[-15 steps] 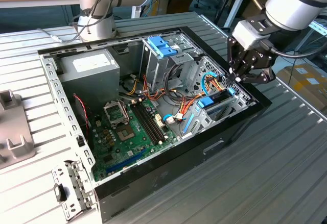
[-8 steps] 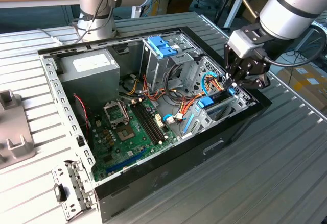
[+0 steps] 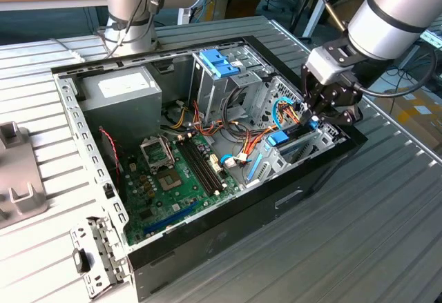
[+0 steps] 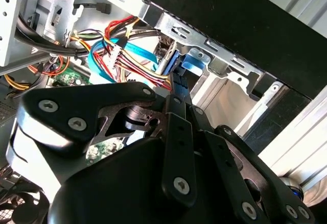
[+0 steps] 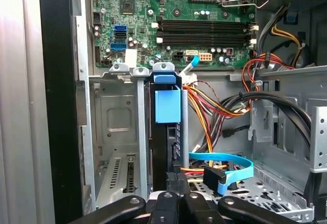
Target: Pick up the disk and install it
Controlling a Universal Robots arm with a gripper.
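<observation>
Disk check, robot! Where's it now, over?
Claw at the drive cage, fingers closed. Disk standing on edge in the cage slot. Coloured cables bunched right beside it.

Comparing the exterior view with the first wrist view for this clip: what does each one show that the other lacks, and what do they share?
Exterior view alone: the whole open case, the grey power supply, the arm and the ribbed table.

First wrist view alone: a straight look into the drive cage, with the disk standing on edge in its slot.

Both: the motherboard with its memory slots, the bundled cables, and the hand at the cage.
</observation>
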